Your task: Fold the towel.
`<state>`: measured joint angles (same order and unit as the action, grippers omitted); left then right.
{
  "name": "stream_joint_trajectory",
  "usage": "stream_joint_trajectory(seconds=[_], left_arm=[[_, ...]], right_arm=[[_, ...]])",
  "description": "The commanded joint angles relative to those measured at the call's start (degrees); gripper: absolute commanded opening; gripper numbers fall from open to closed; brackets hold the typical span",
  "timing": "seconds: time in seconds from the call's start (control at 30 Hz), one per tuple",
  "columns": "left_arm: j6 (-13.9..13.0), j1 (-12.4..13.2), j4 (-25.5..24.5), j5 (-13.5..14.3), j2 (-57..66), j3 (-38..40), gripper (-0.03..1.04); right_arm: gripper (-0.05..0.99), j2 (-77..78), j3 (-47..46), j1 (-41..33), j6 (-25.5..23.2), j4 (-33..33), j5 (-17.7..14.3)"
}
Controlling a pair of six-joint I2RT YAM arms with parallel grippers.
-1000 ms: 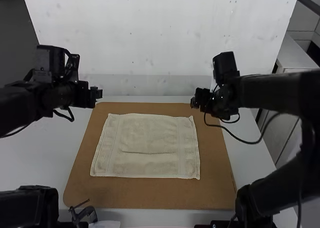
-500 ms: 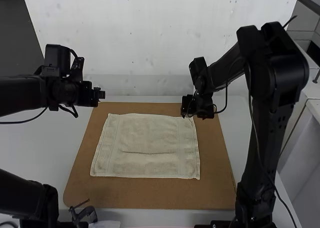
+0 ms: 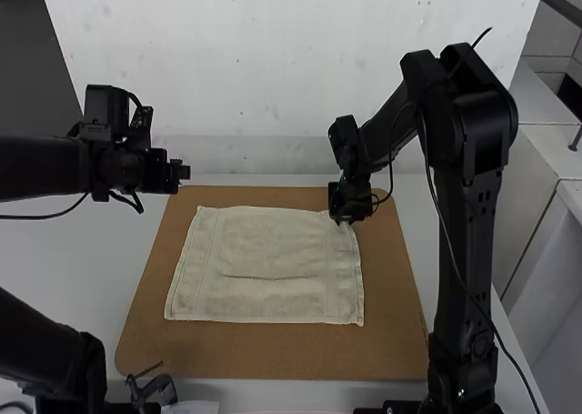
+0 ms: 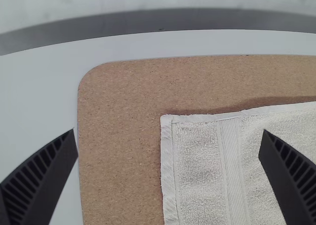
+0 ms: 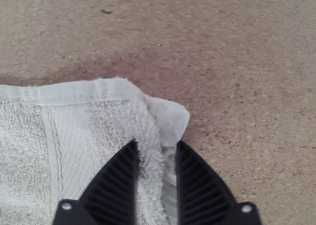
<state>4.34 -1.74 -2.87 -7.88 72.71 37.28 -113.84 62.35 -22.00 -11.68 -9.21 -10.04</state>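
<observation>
White and mostly flat on the board, the towel sits under the right hand, which pinches one corner, so the left hand, fingers wide apart, should pinch the corner near it before both lift slowly.

The white table is backed by a speckled white panel; a pale cabinet is positioned beyond the table's right side.

The cream towel lies spread on a brown board.
</observation>
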Motion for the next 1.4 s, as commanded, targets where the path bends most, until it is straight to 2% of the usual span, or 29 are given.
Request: stream_joint_trajectory(seconds=[0.0, 0.17, 0.3, 0.43, 0.5, 0.6, 0.7, 0.77, 0.87, 0.93, 1.0, 1.03, 1.1, 1.13, 1.17, 1.27, 1.37], left_arm=[[-0.3, 0.4, 0.9, -3.5, 5.2, 2.4, 0.94], [-0.3, -0.6, 0.5, -3.5, 15.8, 9.3, 0.94], [-0.1, -1.8, -1.0, -2.1, 24.5, 15.5, 0.94], [-0.4, -3.5, -3.3, 3.3, 30.8, 20.6, 0.94], [-0.4, -4.3, -5.7, 7.6, 33.9, 23.1, 0.92], [-0.4, -5.4, -11.4, 10.8, 38.0, 26.8, 0.91], [-0.7, -5.7, -13.8, 12.8, 40.2, 28.7, 0.91], [-0.7, -5.8, -14.0, 12.6, 41.0, 29.2, 0.91], [-0.5, -6.3, -18.1, 12.8, 44.6, 32.1, 0.90], [0.6, -6.7, -19.1, 12.8, 46.8, 33.5, 0.89], [0.8, -6.7, -18.4, 10.2, 47.3, 33.7, 0.76], [1.1, -6.6, -18.0, 8.1, 47.2, 33.7, 0.64], [2.4, -6.4, -18.0, 5.3, 46.7, 34.0, 0.32], [2.6, -6.5, -18.0, 5.2, 46.6, 34.1, 0.12], [2.3, -6.5, -18.0, 5.2, 46.6, 34.4, 0.01], [2.5, -6.3, -19.9, 3.6, 46.1, 35.7, 0.02], [2.9, -6.6, -20.4, 3.4, 44.4, 35.8, 0.02]], right_arm=[[0.01, -1.5, 0.1, 0.3, 0.3, -0.9, -3.6], [0.01, -1.7, 0.0, 0.4, 0.3, -1.1, -3.6], [0.02, -1.7, -0.6, 0.4, 0.3, -1.2, -3.8], [0.02, -1.9, -0.6, 0.5, 0.3, -1.2, -3.8], [0.02, -1.9, -0.7, 0.5, 0.3, -1.2, -3.8], [0.02, -2.1, -0.9, 0.5, 0.3, -1.2, -3.9], [0.02, -2.1, -1.4, 0.6, 0.3, -0.7, -4.0], [0.02, -2.1, -1.6, 0.5, 0.3, -0.4, -4.0], [0.02, -2.3, -2.0, 0.6, 0.3, -0.2, -4.1], [0.02, -2.3, -2.4, 0.6, 0.3, 0.3, -4.1], [0.02, -2.3, -2.6, 0.7, 0.3, 0.3, -4.1], [0.02, -2.2, -2.8, 0.9, 0.3, 0.4, -4.1], [0.02, -1.8, -3.2, 1.3, 0.4, 0.8, -4.1], [0.02, -1.6, -3.4, 1.3, 0.6, 0.9, -4.1], [0.02, -1.5, -3.5, 1.6, 1.0, 1.0, -4.1], [0.02, -0.9, -3.5, 2.8, 1.8, 1.1, -4.1], [0.02, 0.6, -3.1, 3.5, 1.8, 1.3, -4.1]])
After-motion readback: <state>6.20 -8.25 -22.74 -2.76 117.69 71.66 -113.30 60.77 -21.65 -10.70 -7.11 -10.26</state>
